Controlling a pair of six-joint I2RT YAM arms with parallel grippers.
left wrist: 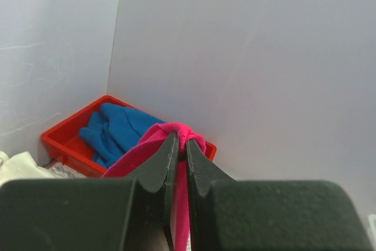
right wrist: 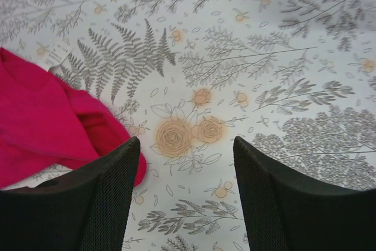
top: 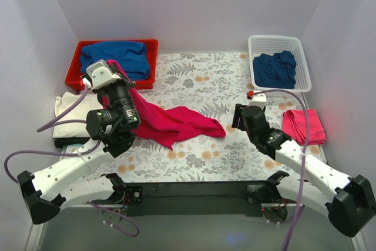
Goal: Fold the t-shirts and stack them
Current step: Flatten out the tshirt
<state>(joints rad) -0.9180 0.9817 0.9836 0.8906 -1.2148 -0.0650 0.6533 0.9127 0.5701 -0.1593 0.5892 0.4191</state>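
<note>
The crimson shirt (top: 176, 123) trailed across the table (top: 200, 86), one end raised by the left gripper (left wrist: 181, 140), clamped on a fold; only its wrist camera showed that pinch. The right gripper (right wrist: 185, 145) hung wide, empty, beside the shirt.

Pale lilac walls (top: 188, 4) enclose a floral-patterned tabletop (top: 194, 86).

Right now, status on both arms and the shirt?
Left gripper: jaws shut on crimson shirt, one end raised. Right gripper: jaws open, empty. Nothing blocking.
</note>
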